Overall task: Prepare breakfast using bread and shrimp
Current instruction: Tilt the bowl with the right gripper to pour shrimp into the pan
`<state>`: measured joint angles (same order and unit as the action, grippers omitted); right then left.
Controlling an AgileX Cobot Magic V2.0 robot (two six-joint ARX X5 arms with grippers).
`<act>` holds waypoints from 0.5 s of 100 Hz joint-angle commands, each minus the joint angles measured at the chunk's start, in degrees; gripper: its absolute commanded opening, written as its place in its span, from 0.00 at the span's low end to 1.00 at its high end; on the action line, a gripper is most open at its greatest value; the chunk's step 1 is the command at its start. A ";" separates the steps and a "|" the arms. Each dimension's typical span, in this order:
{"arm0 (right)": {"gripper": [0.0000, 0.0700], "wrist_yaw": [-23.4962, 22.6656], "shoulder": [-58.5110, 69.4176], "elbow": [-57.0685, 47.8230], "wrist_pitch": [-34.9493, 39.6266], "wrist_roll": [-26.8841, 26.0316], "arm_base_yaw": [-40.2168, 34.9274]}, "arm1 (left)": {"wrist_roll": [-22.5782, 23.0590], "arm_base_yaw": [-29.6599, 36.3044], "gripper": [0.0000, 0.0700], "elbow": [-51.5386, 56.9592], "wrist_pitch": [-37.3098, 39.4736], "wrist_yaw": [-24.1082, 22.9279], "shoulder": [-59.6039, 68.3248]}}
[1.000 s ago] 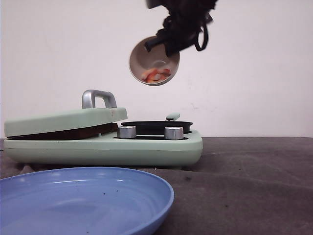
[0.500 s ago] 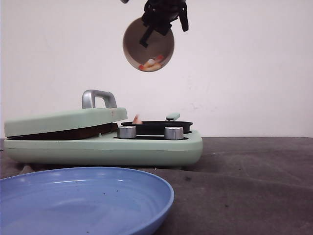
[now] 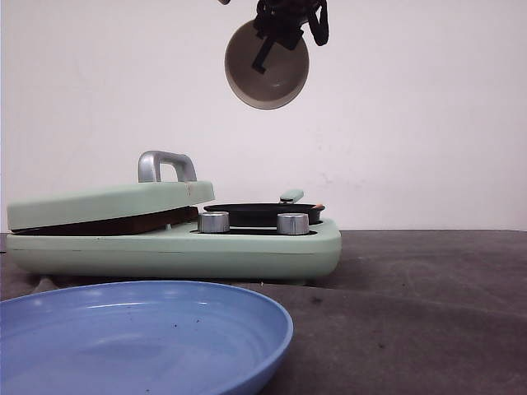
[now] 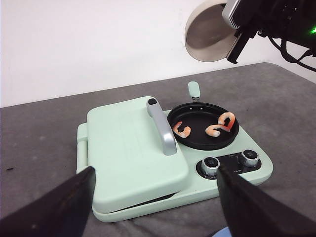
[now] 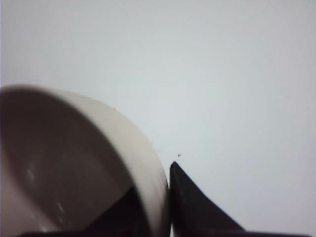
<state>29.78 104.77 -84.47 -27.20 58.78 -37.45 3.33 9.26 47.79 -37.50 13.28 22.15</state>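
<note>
Starting at your left, the left gripper hangs above the table with its jaws spread wide and nothing between them. Below it sits the mint breakfast maker, lid closed; any bread under it is hidden. Three shrimp lie in its round black pan. Above, the right gripper pinches the rim of the tipped, empty bowl.

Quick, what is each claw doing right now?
Left gripper: open, holding nothing.
Right gripper: shut on the tipped bowl's rim, above the machine.
</note>
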 commanded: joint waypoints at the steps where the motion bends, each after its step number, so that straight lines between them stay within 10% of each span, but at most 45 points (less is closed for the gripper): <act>1: 0.00 0.66 1.31 -0.83 -0.15 -3.63 -0.39 | 0.48 0.04 0.59 0.46 0.66 0.07 0.20; 50: 0.00 7.96 -0.26 -0.83 16.48 -27.02 1.60 | 0.48 0.04 0.59 0.46 -1.18 0.07 0.20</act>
<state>37.36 104.71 -84.47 -13.10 39.20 -36.12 3.49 9.26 47.79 -38.61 13.30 22.15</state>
